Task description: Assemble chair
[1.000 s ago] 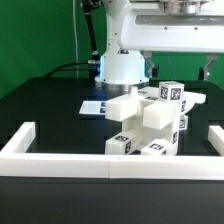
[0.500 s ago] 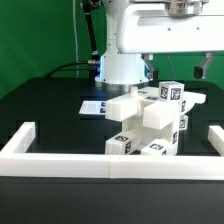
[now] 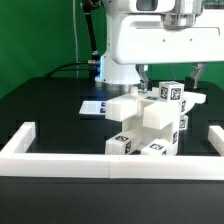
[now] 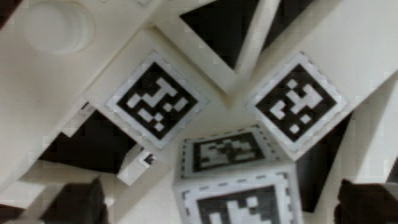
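Note:
The chair (image 3: 150, 122) is a cluster of white blocky parts with black-and-white tags, standing mid-table against the front wall. My gripper (image 3: 172, 76) hangs open just above its top tagged post (image 3: 173, 94), one dark finger on each side. In the wrist view the tagged parts (image 4: 214, 110) fill the frame at close range. A tagged block face (image 4: 240, 198) lies between my two dark fingers (image 4: 68, 200), and my gripper (image 4: 222, 205) holds nothing.
A long low white border wall (image 3: 60, 160) runs along the front and turns up both sides. The marker board (image 3: 95, 106) lies flat behind the chair on the exterior view's left. The robot base (image 3: 120, 68) stands at the back.
The arm has come down towards the chair, so the hand and fingers sit lower and larger in the exterior view. The chair parts have not moved.

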`<control>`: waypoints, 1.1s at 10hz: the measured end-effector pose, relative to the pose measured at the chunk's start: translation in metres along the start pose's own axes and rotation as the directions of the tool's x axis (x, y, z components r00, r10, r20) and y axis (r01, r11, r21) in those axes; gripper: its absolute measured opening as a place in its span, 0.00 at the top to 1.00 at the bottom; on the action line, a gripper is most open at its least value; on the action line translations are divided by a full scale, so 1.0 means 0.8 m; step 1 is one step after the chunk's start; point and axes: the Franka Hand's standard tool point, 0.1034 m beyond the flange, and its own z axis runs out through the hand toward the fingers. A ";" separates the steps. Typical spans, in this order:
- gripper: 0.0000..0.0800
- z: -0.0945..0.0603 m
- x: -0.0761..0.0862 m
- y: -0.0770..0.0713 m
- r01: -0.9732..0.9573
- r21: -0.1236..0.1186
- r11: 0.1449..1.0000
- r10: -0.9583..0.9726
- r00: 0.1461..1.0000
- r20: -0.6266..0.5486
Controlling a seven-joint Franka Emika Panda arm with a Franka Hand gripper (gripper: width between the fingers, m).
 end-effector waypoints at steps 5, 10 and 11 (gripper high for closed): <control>0.58 0.000 0.000 0.000 -0.126 -0.003 0.992 0.126 0.992 0.001; 0.64 0.001 -0.001 0.001 -0.490 -0.004 0.872 0.490 0.872 0.005; 0.64 0.001 -0.001 0.004 -0.571 -0.007 0.821 0.571 0.821 0.006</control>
